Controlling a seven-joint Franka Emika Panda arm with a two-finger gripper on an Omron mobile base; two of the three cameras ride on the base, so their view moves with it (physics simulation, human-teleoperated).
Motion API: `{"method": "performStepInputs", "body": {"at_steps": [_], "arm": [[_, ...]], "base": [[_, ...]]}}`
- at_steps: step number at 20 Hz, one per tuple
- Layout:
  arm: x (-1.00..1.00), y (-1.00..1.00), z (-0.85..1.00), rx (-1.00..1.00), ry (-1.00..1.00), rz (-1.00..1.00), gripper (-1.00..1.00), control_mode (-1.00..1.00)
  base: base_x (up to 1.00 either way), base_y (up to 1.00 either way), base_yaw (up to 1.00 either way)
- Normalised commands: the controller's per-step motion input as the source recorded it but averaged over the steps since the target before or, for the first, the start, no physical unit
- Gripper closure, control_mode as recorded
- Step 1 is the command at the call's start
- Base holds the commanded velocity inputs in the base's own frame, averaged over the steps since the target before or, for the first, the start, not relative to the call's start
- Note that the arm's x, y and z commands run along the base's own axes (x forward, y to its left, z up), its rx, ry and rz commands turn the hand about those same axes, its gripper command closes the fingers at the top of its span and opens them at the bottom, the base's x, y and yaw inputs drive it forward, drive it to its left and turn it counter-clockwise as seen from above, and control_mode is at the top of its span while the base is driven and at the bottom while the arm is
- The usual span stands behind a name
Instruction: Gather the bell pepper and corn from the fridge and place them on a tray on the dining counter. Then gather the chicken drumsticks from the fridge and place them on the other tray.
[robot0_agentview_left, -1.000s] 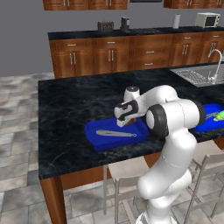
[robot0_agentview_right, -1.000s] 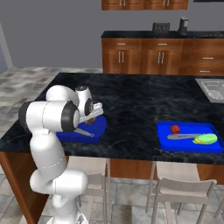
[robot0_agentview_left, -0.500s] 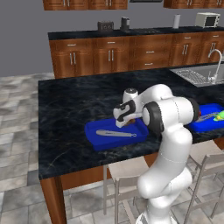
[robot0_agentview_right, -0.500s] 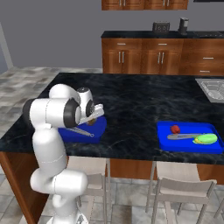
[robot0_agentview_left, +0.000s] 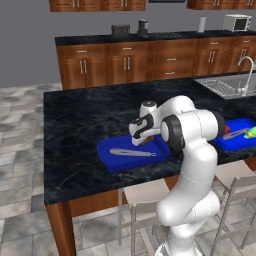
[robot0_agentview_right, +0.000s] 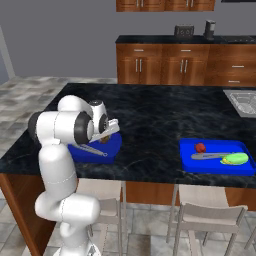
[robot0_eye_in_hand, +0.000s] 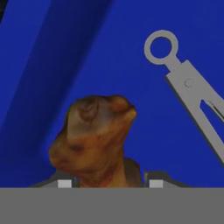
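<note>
Blue fills the hand view: the floor of the near tray lies right under the gripper, and a chicken drumstick sits between the two fingertips, its knobbly orange-brown end pointing up toward twelve o'clock. The jaws stand wide apart, one tip on each side of the meat, closed in on it. Off at two o'clock lies the silver utensil, ring end up, apart from the drumstick.

Pull back to the left base view: the gripper is down over the near tray, near the middle of the tray's far side, with a sliver of brown drumstick beneath it. The utensil lies across the tray floor at about seven o'clock from the hand. All this rests on the dining counter, black marbled stone.

Further along, at three o'clock, the second tray sits well apart from the first. On it, the red bell pepper at the left, the corn at the right, another utensil between them.

Beyond, the wall counter and brown cabinets close the back.
</note>
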Motion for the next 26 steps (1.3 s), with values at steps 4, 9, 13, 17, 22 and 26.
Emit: {"method": "performStepInputs", "body": {"at_steps": [4, 9, 13, 17, 22, 26], "arm": [[0.00, 0.00, 0.00, 0.00, 0.00, 0.00, -1.00, -1.00], [0.00, -0.02, 0.00, 0.00, 0.00, 0.00, -1.00, -1.00], [-0.09, -0.02, 0.17, 0.00, 0.00, 0.00, -1.00, -1.00], [-0.69, 0.00, 0.74, -0.01, -0.04, 0.00, -1.00, -1.00], [-0.98, -0.15, 0.86, 0.02, -0.15, -0.05, -1.00, -1.00], [-0.97, -0.39, 0.98, 0.18, -0.14, -0.18, -1.00, -1.00]], "base": [[0.00, 0.00, 0.00], [0.00, 0.00, 0.00], [0.00, 0.00, 0.00], [0.00, 0.00, 0.00], [0.00, 0.00, 0.00], [0.00, 0.00, 0.00]]}}
